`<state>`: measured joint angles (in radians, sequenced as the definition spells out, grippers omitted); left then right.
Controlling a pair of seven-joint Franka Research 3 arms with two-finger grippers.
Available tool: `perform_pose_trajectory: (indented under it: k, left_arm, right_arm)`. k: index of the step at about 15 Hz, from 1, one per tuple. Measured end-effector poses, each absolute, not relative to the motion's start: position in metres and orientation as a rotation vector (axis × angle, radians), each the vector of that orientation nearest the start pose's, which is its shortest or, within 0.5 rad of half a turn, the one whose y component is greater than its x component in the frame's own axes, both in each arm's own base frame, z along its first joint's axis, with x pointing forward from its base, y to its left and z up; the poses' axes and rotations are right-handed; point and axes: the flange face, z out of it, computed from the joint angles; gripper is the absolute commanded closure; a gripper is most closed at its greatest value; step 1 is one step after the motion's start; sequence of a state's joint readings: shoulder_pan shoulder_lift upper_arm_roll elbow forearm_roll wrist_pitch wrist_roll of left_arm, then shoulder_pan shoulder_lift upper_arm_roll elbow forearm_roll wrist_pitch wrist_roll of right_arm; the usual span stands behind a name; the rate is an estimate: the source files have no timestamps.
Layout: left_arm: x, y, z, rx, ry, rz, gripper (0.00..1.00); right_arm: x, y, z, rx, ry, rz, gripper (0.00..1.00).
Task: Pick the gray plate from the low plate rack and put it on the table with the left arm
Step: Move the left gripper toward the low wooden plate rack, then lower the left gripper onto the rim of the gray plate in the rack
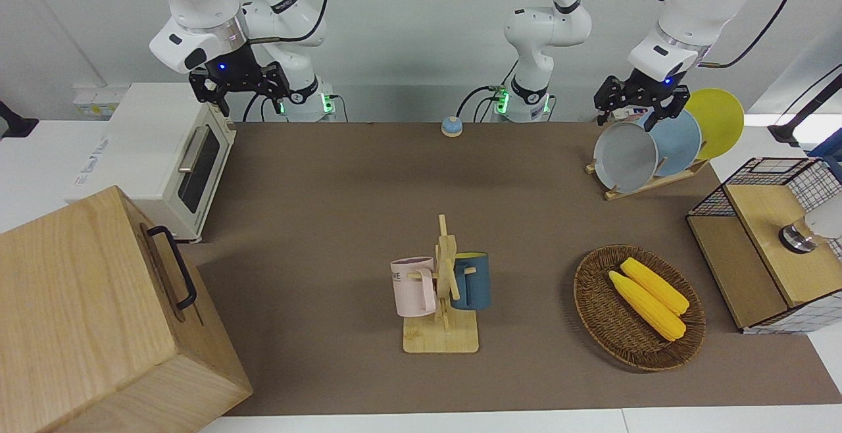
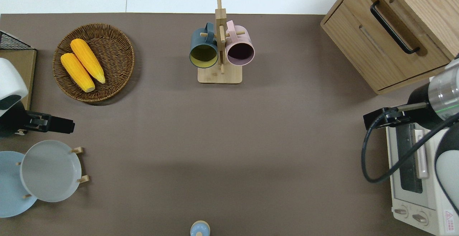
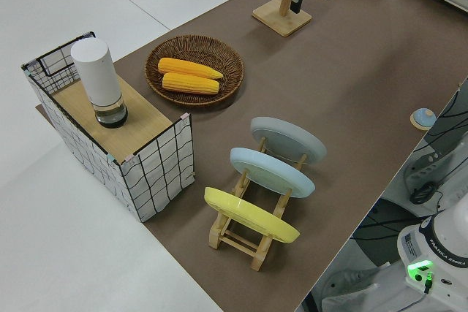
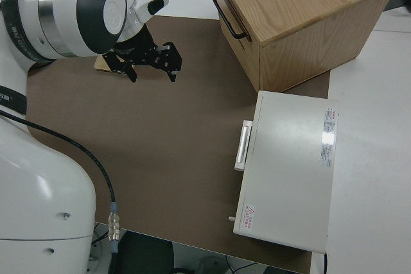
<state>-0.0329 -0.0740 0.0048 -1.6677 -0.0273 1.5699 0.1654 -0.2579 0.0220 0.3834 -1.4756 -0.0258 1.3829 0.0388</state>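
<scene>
While gray plate [image 2: 50, 171] leans in low plate rack [image 3: 252, 233] near table [image 2: 229, 139] edge at left-arm end, left gripper [image 1: 635, 105] hangs above, fingers apart, empty, right arm parked.

Two glossy white jointed arms, left arm [image 1: 697, 18], right arm [image 1: 197, 18], black oval joint caps, black looping cables, silver wrist rings, small black two-finger grippers, blue indicator light at each wrist, green lights at the bases.
</scene>
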Motion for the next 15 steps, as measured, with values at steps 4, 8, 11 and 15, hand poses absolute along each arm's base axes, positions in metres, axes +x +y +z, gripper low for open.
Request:
perform_pose_trajectory:
  k: [4, 8, 11, 15]
  left_arm:
    - [0.529, -0.016, 0.618, -3.151, 0.303, 0.045, 0.00]
    - [0.526, -0.009, 0.616, -3.156, 0.248, 0.093, 0.00]
    - [0.524, 0.005, 0.614, -3.158, 0.171, 0.126, 0.00]
    - [0.515, 0.016, 0.613, -3.130, 0.136, 0.151, 0.00]
  right_arm:
    - [0.537, 0.062, 0.642, -3.160, -0.132, 0.176, 0.017]
    - [0.537, 0.062, 0.642, -3.160, -0.132, 0.176, 0.017]
    - [0.537, 0.062, 0.642, -3.160, -0.132, 0.176, 0.017]
    - [0.537, 0.062, 0.642, -3.160, -0.132, 0.176, 0.017]
